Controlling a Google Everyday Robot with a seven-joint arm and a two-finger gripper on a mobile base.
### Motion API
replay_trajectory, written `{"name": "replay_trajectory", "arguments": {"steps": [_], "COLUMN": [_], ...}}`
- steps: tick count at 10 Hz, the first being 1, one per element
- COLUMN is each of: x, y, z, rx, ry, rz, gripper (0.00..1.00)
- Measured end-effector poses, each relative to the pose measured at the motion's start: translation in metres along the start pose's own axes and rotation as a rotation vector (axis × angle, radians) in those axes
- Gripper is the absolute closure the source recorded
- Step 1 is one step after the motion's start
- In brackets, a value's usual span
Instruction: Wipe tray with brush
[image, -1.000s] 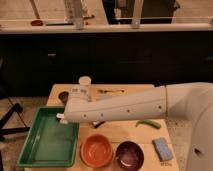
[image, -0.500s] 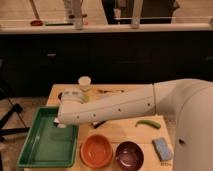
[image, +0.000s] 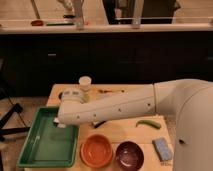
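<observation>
The green tray lies at the table's front left, with nothing in it. My white arm reaches across the table from the right. Its wrist ends over the tray's far right corner. The gripper hangs under that wrist just above the tray's rim; it is mostly hidden by the wrist. I cannot tell whether anything is in it. A thin item with dark parts lies at the table's back behind the arm.
A white cup stands at the back of the table. An orange bowl and a dark red bowl sit at the front, beside a blue sponge. A green pod lies in front of the arm. A dark counter runs behind.
The arm's wrist has shifted a little left and down toward the tray's far right corner. Nothing on the table has moved.
</observation>
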Motion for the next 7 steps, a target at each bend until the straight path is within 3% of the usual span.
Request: {"name": "replay_trajectory", "arguments": {"steps": [1,4,5,7], "x": [-0.003,-0.041,-0.062,-0.075], "y": [0.0,0.001,0.003,0.005], "z": [0.002,0.012,0.017,0.023], "rx": [-0.009,-0.069,-0.116,-0.199], "ry": [-0.011,-0.046,-0.067,-0.075], "rz": [-0.027,-0.169,-0.233,-0.292], "gripper": [1.0,1.0,1.0,1.0]}}
